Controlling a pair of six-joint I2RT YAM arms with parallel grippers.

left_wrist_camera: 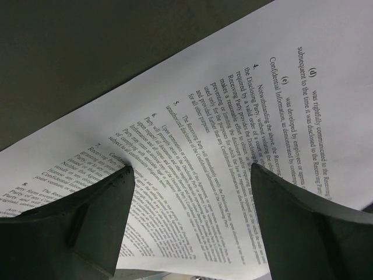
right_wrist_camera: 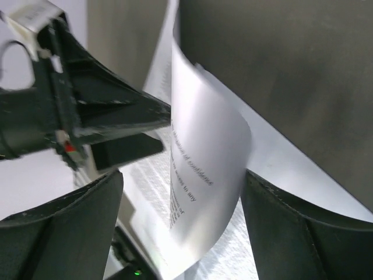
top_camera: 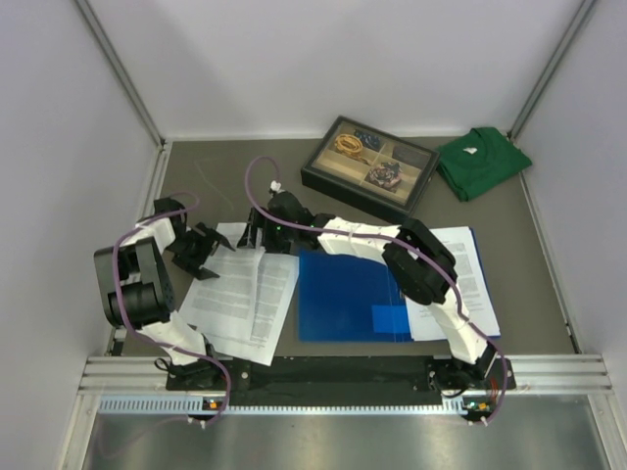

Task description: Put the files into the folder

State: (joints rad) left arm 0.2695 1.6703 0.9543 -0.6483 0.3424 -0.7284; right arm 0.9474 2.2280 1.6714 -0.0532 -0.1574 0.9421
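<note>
1. Top view: the files [top_camera: 240,304] lie as a loose stack on the table [top_camera: 549,294], just left of the folder [top_camera: 348,294]. Their long axis runs from the near edge towards the far wall, leaning a little to the right. The left gripper [top_camera: 201,253] is at the stack's far left corner and the right gripper [top_camera: 257,233] at its far right corner. The two are close together. More printed sheets lie on the right part of the folder. A tray [top_camera: 369,166] and a green shirt [top_camera: 480,162] sit side by side at the back.
2. Left wrist view: the two fingers [left_wrist_camera: 87,227] are spread wide and nothing is pinched. A printed sheet lies under the gap, filling the space between the tips, and the left fingertip seems to touch it. The sheet's long edge runs diagonally from lower left to upper right, but its lines of text run steeply down to the right.
3. Right wrist view: these fingers [right_wrist_camera: 303,227] are also spread. A top sheet curls upward between them, bowed like an arch, with its printed face towards the left finger. The bulge comes very near the right fingertip, though I cannot tell whether it touches. The left arm's black fingers reach in from the left to the curled sheet's edge.
</note>
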